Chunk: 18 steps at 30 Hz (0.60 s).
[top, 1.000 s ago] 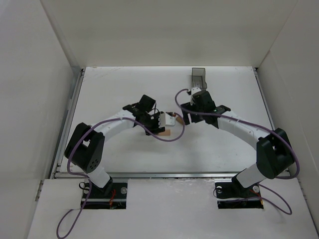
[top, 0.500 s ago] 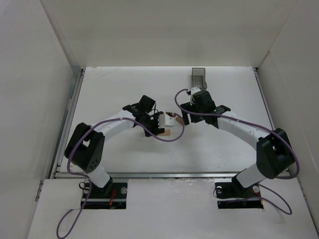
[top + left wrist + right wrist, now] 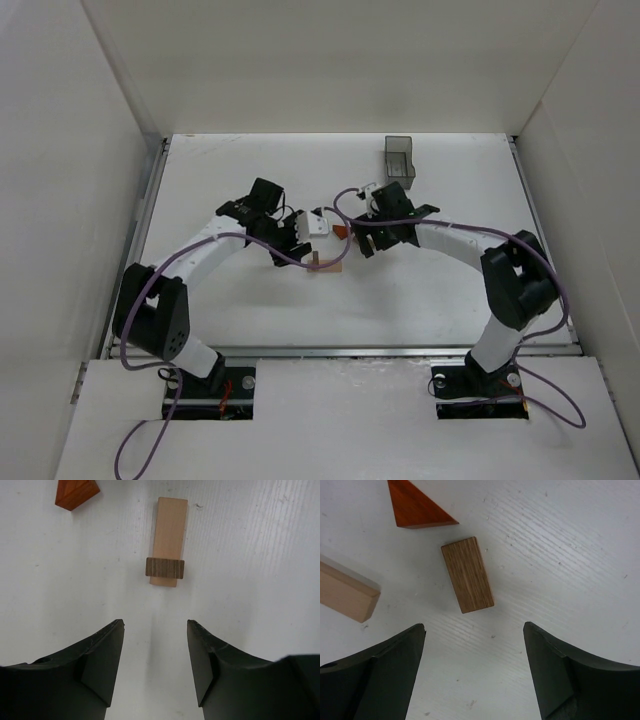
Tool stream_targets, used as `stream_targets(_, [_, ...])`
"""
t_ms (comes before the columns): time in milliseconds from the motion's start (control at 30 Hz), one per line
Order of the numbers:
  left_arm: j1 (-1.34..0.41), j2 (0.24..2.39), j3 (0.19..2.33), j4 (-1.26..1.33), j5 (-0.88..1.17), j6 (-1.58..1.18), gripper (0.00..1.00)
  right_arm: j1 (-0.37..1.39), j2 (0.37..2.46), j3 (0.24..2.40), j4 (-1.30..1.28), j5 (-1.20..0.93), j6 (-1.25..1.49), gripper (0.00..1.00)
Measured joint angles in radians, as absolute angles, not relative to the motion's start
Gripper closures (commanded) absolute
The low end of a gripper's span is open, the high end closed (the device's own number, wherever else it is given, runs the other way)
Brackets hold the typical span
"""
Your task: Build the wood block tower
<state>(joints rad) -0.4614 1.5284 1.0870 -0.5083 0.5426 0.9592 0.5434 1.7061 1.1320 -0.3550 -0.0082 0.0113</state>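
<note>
- Nearest on the white desk (image 3: 230, 180): long pale tan rectangular wooden block (image 3: 169, 530), lying flat. Probably light, rigid and smooth-sided, so likely to skid if nudged. Best pinched across its two long narrow sides, near the middle.
- Close by it: small darker brown wooden block (image 3: 467, 581). Overlaps the tan block's near end in the left wrist view and touches it; the one apart in the right wrist view is a second brown block. Light too, easily toppled.
- Left pincer (image 3: 155, 624): spread wide, holding nothing, lined up short of the tan block.
- Right pincer (image 3: 474, 626): wide apart as well, empty, short of the second brown block.
- Just beyond: orange triangular wooden roof piece (image 3: 417, 507). Sloped faces would slip, so grip the flat parallel faces.
- Far right: translucent dark grey plastic bin (image 3: 400, 158), well apart.
- No brand, label or readable writing anywhere.
</note>
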Motion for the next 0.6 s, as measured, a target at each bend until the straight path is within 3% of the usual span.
stream_targets(400, [-0.350, 1.398, 1.086, -0.581, 0.611, 0.958, 0.50, 0.543, 1.845, 1.201, -0.393, 0.014, -0.009, 0.21])
stream_targets(533, [-0.342, 1.388, 1.079, -0.585, 0.622, 0.955, 0.50, 0.543, 1.876, 1.224, -0.392, 0.019, -0.014, 0.31])
stream_targets(600, [-0.340, 1.386, 1.071, -0.589, 0.625, 0.953, 0.50, 0.543, 1.880, 1.225, -0.393, 0.019, -0.019, 0.45])
